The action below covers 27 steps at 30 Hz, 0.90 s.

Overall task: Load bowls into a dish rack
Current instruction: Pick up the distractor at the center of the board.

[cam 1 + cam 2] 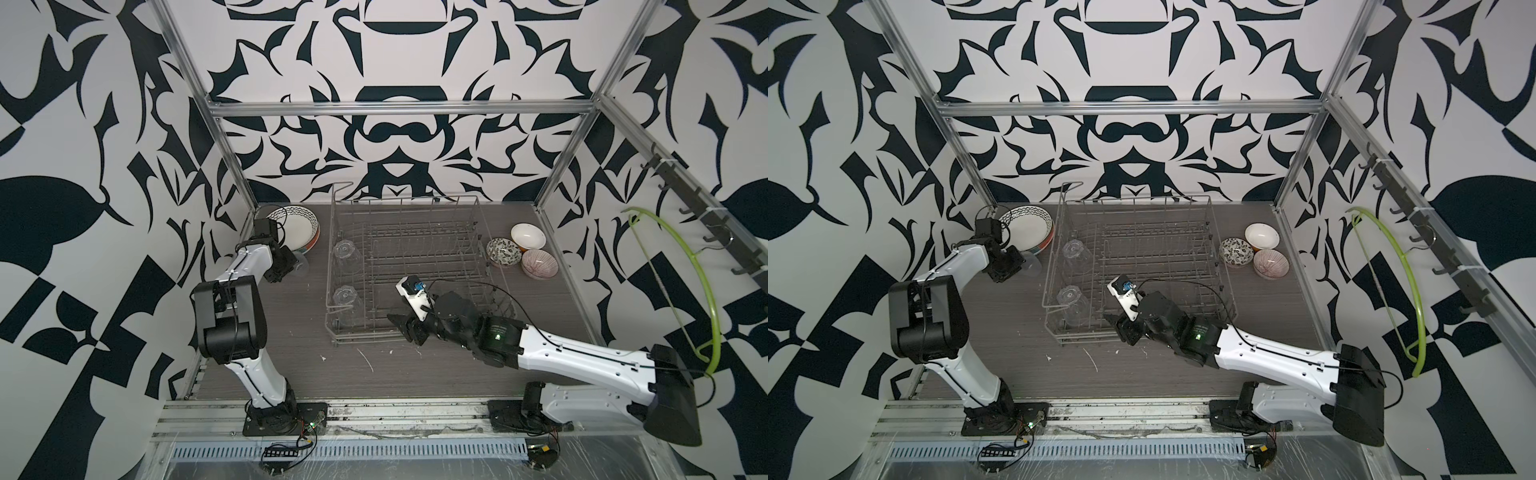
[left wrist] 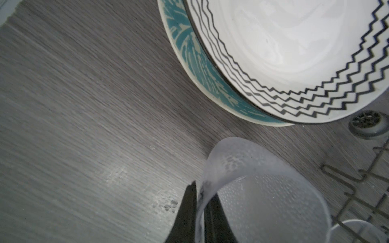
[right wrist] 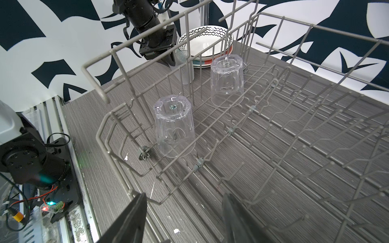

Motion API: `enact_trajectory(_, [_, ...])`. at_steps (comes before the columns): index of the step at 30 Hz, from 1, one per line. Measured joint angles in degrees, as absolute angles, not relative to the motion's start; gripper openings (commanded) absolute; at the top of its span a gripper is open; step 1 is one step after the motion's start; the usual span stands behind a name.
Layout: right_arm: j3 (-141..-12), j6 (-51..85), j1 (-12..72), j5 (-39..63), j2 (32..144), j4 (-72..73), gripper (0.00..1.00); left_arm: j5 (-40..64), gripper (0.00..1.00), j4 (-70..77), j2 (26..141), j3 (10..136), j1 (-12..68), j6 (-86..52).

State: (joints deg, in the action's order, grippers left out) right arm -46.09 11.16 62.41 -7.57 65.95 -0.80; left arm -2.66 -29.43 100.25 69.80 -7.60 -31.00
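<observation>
Three bowls sit together on the table right of the dish rack (image 1: 405,199): one white inside (image 1: 528,235), one black-and-white floral (image 1: 503,251), one pinkish with stripes (image 1: 539,263). Both top views show them, the floral one (image 1: 1236,251) nearest the rack (image 1: 1138,199). My right gripper (image 1: 405,328) (image 3: 185,195) hovers open over the rack's near edge, holding nothing. Left of the rack, my left gripper (image 1: 297,266) (image 2: 202,189) is shut on the rim of a clear glass (image 2: 263,199) (image 3: 185,67), far from the bowls.
Two clear glasses (image 3: 173,128) (image 3: 227,82) stand upside down in the rack's left side. A zigzag-rimmed plate (image 1: 293,226) (image 2: 294,52) lies on a teal plate (image 2: 189,52) at the far left corner. A green hanger (image 1: 706,291) hangs on the right wall.
</observation>
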Motion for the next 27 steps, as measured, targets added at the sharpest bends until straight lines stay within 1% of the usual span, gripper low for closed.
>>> enact_trajectory(3, [-45.54, 11.44, 62.48, -7.86, 64.97, -1.13, 0.64, -2.20, 0.00, -30.02, 96.84, 68.36, -7.60, -31.05])
enact_trajectory(8, [-45.34, 11.86, 62.50, -8.19, 64.53, -1.43, 0.68, -0.54, 0.00, -31.46, 85.80, 66.96, -7.60, -31.59])
enact_trajectory(16, [-45.36, 12.62, 62.50, -8.51, 64.12, -0.25, 0.72, 8.47, 0.00, -32.10, 69.80, 68.79, -7.49, -35.03])
enact_trajectory(20, [-46.81, 12.38, 62.50, -8.64, 62.37, 0.16, 0.74, 11.66, 0.00, -32.32, 63.53, 70.00, -5.43, -37.08])
enact_trajectory(22, [-48.36, 11.97, 62.50, -8.62, 61.14, 0.34, 0.77, 12.75, 0.00, -32.16, 61.12, 70.28, -3.42, -38.09])
enact_trajectory(23, [-49.30, 11.60, 62.50, -8.62, 60.42, 0.51, 0.82, 13.56, 0.00, -32.03, 59.81, 70.28, -2.15, -38.85])
enact_trajectory(24, [-50.37, 10.92, 62.50, -8.71, 59.57, 0.86, 0.89, 14.48, 0.00, -31.68, 58.61, 70.24, -0.93, -39.75])
enact_trajectory(27, [-52.95, 8.97, 62.26, -9.02, 57.56, 2.02, 0.97, 21.78, 0.00, -25.56, 55.88, 68.16, 1.26, -44.25])
